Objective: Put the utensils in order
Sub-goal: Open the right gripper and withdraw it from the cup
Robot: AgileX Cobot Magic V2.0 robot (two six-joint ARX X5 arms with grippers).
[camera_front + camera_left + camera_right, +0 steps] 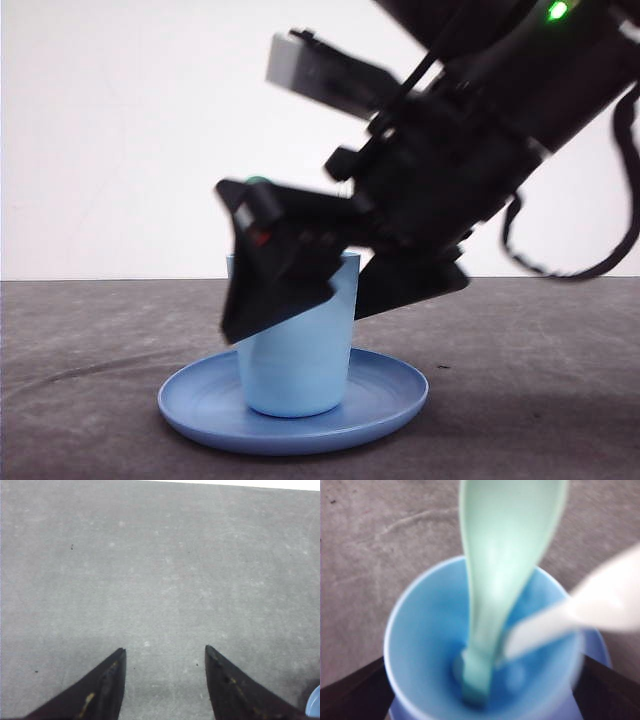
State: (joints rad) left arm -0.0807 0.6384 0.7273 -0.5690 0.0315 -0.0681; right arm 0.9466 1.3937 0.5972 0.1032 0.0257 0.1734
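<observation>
Right wrist view: glossy mint spoon (500, 580) stands inside smooth round cup (425, 645)

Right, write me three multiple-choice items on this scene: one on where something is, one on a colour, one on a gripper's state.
1. Where does the cup stand?
A. On the round plate
B. Directly on the grey table
C. Upside down beside the plate

2. What colour is the spoon standing in the cup?
A. Bright red
B. Pale mint green
C. Black

3. How is the left gripper?
A. Shut on the fork
B. Shut on the spoon
C. Open, nothing between its fingers

Answers:
1. A: the front view shows the cup's base inside the plate's rim.
2. B: the right wrist view shows a mint spoon, handle end down in the cup, beside the white fork.
3. C: the left wrist view shows both fingers spread apart over the bare table.
</observation>
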